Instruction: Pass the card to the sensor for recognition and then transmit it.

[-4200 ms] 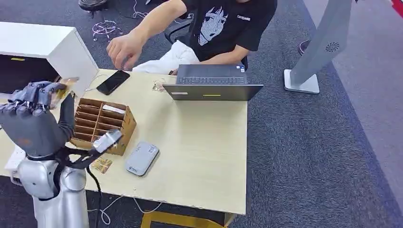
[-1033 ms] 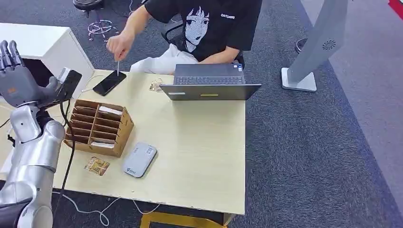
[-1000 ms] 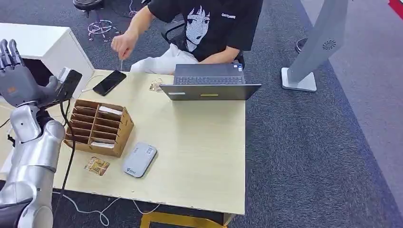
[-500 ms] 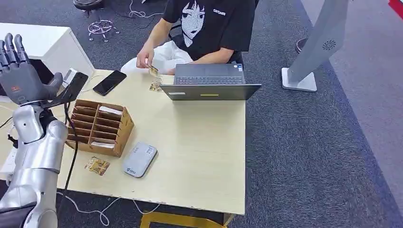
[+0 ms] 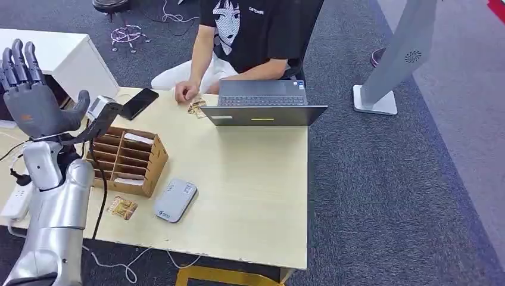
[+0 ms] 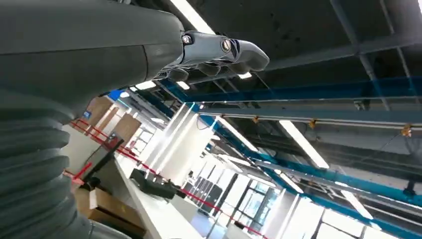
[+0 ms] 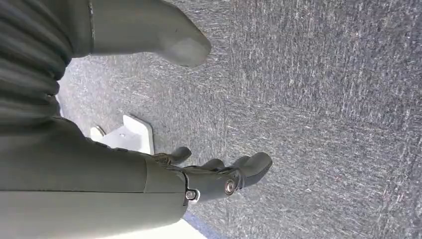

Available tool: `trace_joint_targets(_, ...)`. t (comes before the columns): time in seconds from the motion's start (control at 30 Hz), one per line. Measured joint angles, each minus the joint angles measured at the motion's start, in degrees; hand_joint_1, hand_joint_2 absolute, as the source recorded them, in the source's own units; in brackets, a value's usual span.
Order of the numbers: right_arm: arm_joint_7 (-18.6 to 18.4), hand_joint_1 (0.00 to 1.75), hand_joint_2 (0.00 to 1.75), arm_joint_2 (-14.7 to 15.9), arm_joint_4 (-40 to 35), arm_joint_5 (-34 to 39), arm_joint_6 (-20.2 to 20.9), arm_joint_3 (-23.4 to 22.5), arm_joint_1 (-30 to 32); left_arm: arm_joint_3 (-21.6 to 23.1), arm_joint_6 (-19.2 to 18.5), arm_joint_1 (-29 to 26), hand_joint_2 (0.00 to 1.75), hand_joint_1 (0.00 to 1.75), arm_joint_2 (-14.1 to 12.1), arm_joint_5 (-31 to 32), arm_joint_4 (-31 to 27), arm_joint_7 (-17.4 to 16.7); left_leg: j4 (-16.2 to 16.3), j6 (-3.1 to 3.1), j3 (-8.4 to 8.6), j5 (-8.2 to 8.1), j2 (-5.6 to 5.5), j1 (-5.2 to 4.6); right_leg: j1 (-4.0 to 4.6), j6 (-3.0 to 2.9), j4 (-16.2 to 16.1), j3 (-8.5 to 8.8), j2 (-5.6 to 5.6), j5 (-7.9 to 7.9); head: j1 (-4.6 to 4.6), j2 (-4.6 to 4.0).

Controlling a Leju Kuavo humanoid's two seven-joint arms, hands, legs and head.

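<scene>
At the near edge of the wooden surface (image 5: 250,196) one card (image 5: 122,208) lies flat, and just beside it lies the grey sensor (image 5: 177,199). Behind both stands a cardboard organizer (image 5: 126,158) with many compartments. The left hand (image 5: 33,98) is raised at the left side of this organizer, palm upright, with its fingers (image 5: 18,59) spread wide and holding nothing. The right hand (image 7: 149,149) hangs over grey carpet; its fingers (image 7: 239,172) are lightly bent, thumb apart, and empty. Farther back lie a black phone (image 5: 139,102) and an open laptop (image 5: 265,107). At the far edge a seated person's hand (image 5: 186,92) rests just beside more cards (image 5: 196,108).
</scene>
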State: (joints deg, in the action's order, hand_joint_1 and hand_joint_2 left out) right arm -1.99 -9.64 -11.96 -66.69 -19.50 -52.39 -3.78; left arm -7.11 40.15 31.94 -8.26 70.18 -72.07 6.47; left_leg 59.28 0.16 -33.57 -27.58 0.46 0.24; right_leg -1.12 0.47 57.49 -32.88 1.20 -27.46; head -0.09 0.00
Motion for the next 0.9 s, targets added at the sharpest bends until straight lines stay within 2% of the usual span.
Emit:
trace_joint_targets(0.17, 0.06, 0.0, 1.75, 0.0, 0.0, -0.72, 0.07, -0.02, 0.23, 1.05, 0.0, -4.73, 1.75, 0.0, 1.6, 1.93, -7.67, 2.4, 0.0, 0.0, -0.01, -0.01, 0.0, -0.01, -0.01, 0.01, -0.01, -0.01, 0.0, -0.01, 0.0, 0.0)
trace_joint_targets(0.27, 0.07, 0.0, 1.75, 0.0, 0.0, -0.85, 0.07, -0.09, 0.25, 1.95, 0.0, -6.88, 1.75, 0.0, 2.01, -0.76, -11.18, 3.92, 0.0, 0.0, -0.01, -0.01, 0.0, -0.01, -0.01, 0.01, -0.01, -0.01, 0.0, -0.01, 0.0, 0.0)
trace_joint_targets(0.33, 0.13, 0.0, 1.75, 0.0, 0.0, -0.63, 0.06, -0.18, 0.27, 3.2, -0.39, -8.29, 1.75, 0.0, 1.91, -4.11, -13.06, 3.78, -0.01, 0.0, -0.01, -0.02, 0.0, -0.01, -0.01, 0.01, -0.01, 0.0, 0.0, -0.01, 0.0, 0.0)
trace_joint_targets(0.53, 0.37, 0.0, 1.75, 0.0, 0.0, 0.33, 0.3, -1.16, 0.66, 9.0, -4.78, -16.16, 1.75, 0.0, -1.63, -8.4, -18.58, 0.25, -0.02, -0.01, -0.01, -0.02, 0.01, 0.0, 0.0, -0.01, -0.01, 0.0, 0.0, -0.03, -0.02, 0.0)
trace_joint_targets(0.6, 0.39, 0.0, 1.75, 0.0, -0.02, 0.33, 0.46, -1.49, 0.83, 10.1, -6.61, -18.9, 1.75, 0.0, -3.18, -11.13, -20.34, 0.24, -0.02, -0.01, -0.01, -0.03, 0.0, 0.0, 0.0, -0.02, -0.01, -0.01, 0.0, -0.05, -0.02, 0.0)
trace_joint_targets(0.7, 0.55, 0.0, 1.75, 0.0, -0.02, 0.44, 0.79, -2.1, 0.97, 11.28, -13.1, -21.64, 1.75, 0.0, -5.7, -19.49, -23.13, 1.92, -0.03, -0.01, -0.02, -0.03, -0.03, 0.01, 0.01, -0.02, -0.01, -0.01, -0.03, -0.07, -0.02, 0.0)
trace_joint_targets(0.73, 0.57, 0.0, 1.75, 0.0, -0.04, 0.44, 0.79, -2.19, 1.0, 11.61, -14.12, -22.13, 1.75, 0.0, -6.38, -21.09, -23.66, 2.19, -0.03, -0.01, -0.02, -0.03, -0.05, 0.01, 0.01, -0.02, -0.01, -0.01, -0.04, -0.07, 0.0, 0.0)
trace_joint_targets(0.9, 0.59, 0.0, 1.75, 0.0, -0.13, 0.44, 0.85, -2.45, 1.04, 12.29, -15.3, -23.17, 1.75, 0.0, -7.47, -22.25, -25.06, 2.67, -0.03, -0.01, -0.03, -0.03, -0.08, 0.0, 0.0, -0.02, -0.01, 0.01, -0.07, -0.07, 0.0, -0.02)
